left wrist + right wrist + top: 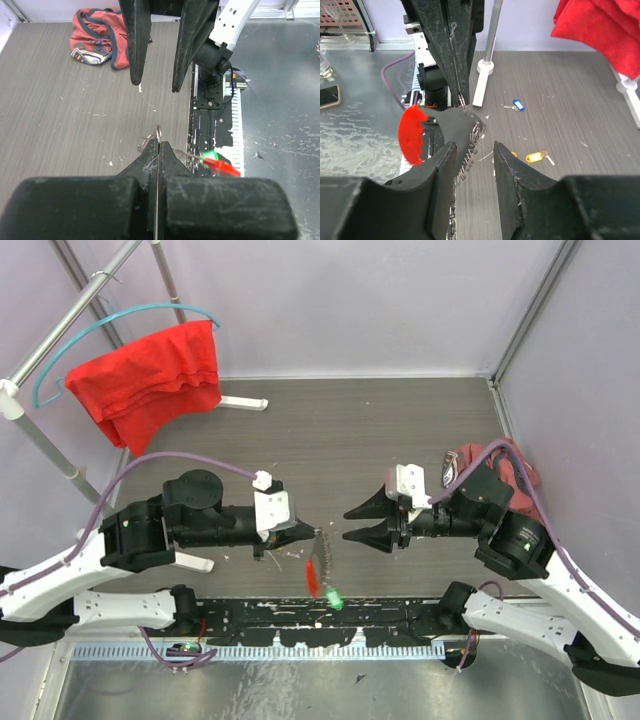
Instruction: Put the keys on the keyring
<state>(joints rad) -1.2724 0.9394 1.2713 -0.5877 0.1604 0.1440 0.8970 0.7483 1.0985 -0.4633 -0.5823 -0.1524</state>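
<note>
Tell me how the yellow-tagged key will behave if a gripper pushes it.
The yellow-tagged key lies flat on the table, so it would probably slide, not roll. It looks small and thin, likely light and hard to pinch. Its tag may swivel on the key.

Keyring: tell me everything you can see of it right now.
The keyring is a short red plastic bar joined to a thin silver-grey wavy wire loop, metal by its look. It hangs from the shut jaws of the left gripper, pinched at the wire end, red bar lowest, towards the arm bases. A green tag sits by the red end; whether it is threaded on cannot be told. The right gripper, jaws open, faces it without touching.
</note>
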